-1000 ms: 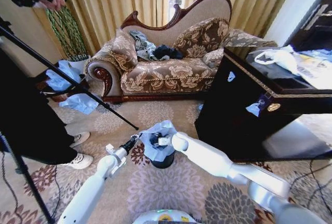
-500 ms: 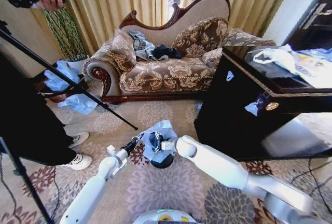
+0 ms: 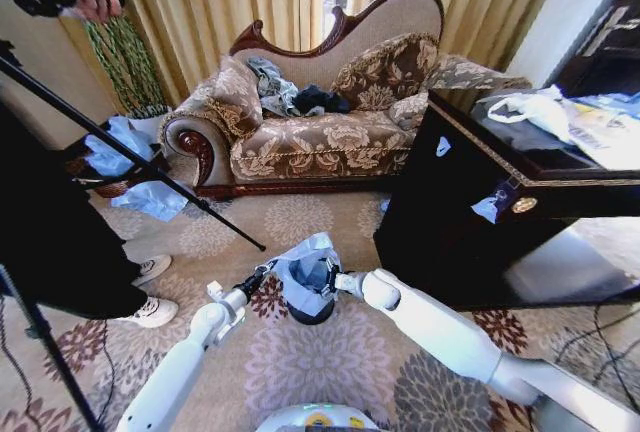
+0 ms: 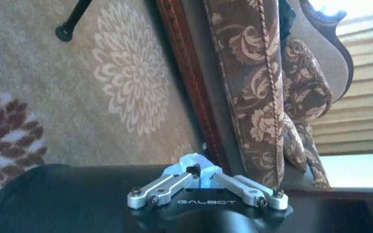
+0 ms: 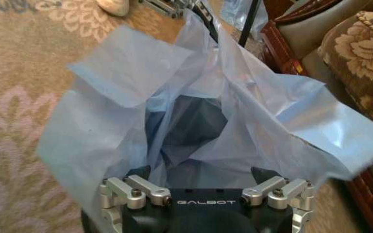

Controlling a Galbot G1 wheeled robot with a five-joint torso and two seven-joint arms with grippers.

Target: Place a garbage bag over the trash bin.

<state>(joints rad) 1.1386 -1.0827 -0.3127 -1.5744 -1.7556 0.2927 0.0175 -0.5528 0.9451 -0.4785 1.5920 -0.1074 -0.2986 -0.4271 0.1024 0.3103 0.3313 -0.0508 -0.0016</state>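
1. Two arms reach forward over the patterned carpet (image 3: 330, 352) to the trash bin (image 3: 314, 310), which stands on the carpet in front of the sofa (image 3: 320, 132) and beside the dark cabinet (image 3: 460, 222).
2. The garbage bag (image 3: 305, 270), pale blue and thin, is draped over the bin with its mouth gaping upward; only the bin's black base shows below the plastic in the head view.
3. The left hand (image 3: 268, 269) is at the bag's rim on the side away from the cabinet. In the left wrist view its fingers (image 4: 193, 171) are pressed together on a small bunch of the pale blue film.
4. The right hand (image 3: 329, 279) sits at the rim on the cabinet side. In the right wrist view its fingers (image 5: 138, 175) are spread wide (one either side of the bag's near edge), and the plastic (image 5: 193, 121) opens ahead of it with the dark inside of the bin (image 5: 190, 124) visible through the mouth.
5. The word "GALBOT" reads in pale letters on the body of each hand, in both wrist views.
6. On the counter top of the cabinet lie a white plastic bag (image 3: 535, 110) and some printed paper; its print is too small to read.
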